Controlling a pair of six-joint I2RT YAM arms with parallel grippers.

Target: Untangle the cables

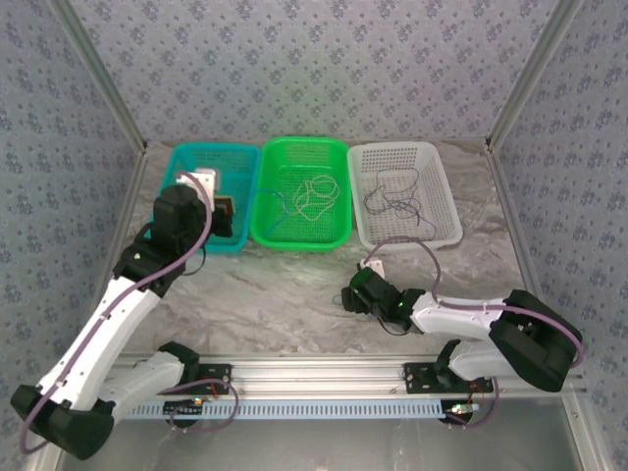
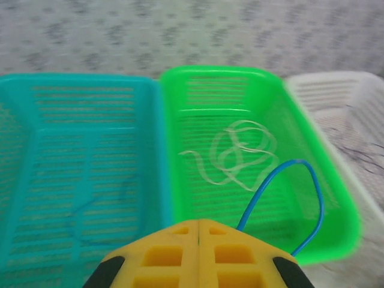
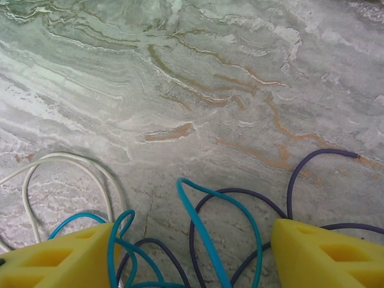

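"Cables (image 3: 191, 210): where are they lying?"

"A tangle of teal, dark purple and white ones is lying on the marbled surface (image 3: 240, 90). It is sitting right between the right fingers (image 3: 193, 225), which are standing wide apart and gripping nothing. From above, those fingers are resting low on the surface, at about 5 o'clock from the green basket (image 2: 336, 204)."

"And what is sitting in the baskets?"

"Whitish loops (image 2: 240, 156) are resting on the green basket's floor, at 12 o'clock in the top view. Thin dark wires (image 1: 397, 201) are lying in the white basket (image 1: 407, 241) at 1 o'clock. The teal basket (image 1: 211, 152) is standing at 11 o'clock, touching the green one."

"What are the left fingers doing?"

"The left fingers (image 2: 198, 231) are pressing fully together above the teal basket's right side and pinching a blue cable (image 2: 320, 201). It is arching up out of them over the green basket and curving back down toward that basket's near rim."
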